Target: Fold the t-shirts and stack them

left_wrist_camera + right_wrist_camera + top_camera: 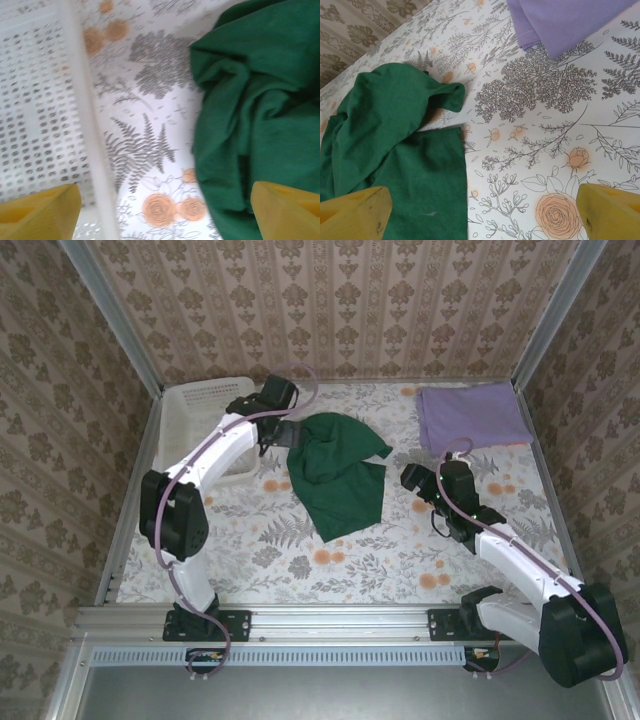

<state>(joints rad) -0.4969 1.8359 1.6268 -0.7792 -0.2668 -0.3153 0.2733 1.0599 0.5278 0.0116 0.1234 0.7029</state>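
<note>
A crumpled dark green short-sleeved cloth t-shirt (pixel 338 472) lies unfolded near the middle of the flower-printed table (pixel 300 555), its upper part bunched into folds and its lower part spread flat toward the near side. A lilac purple cloth t-shirt (pixel 472 416) rests folded flat in the far right corner, well apart from the green one. A white plastic lattice basket (pixel 200 418) stands at the far left, against the left wall. The left gripper (pixel 284 433) hangs between the basket and the green shirt's far left edge, released: in its wrist view the yellow fingertips (pixel 40 212) stand wide apart, one over the basket's rim, the other over the edge of the green cloth, with bare tabletop between them and nothing held. The right gripper (pixel 412 479) hovers just to the right of the green shirt, nearer than the purple one, and it too is spread wide and empty; its wrist view shows one fingertip above the flat green fabric and the other above a printed rose.
</note>
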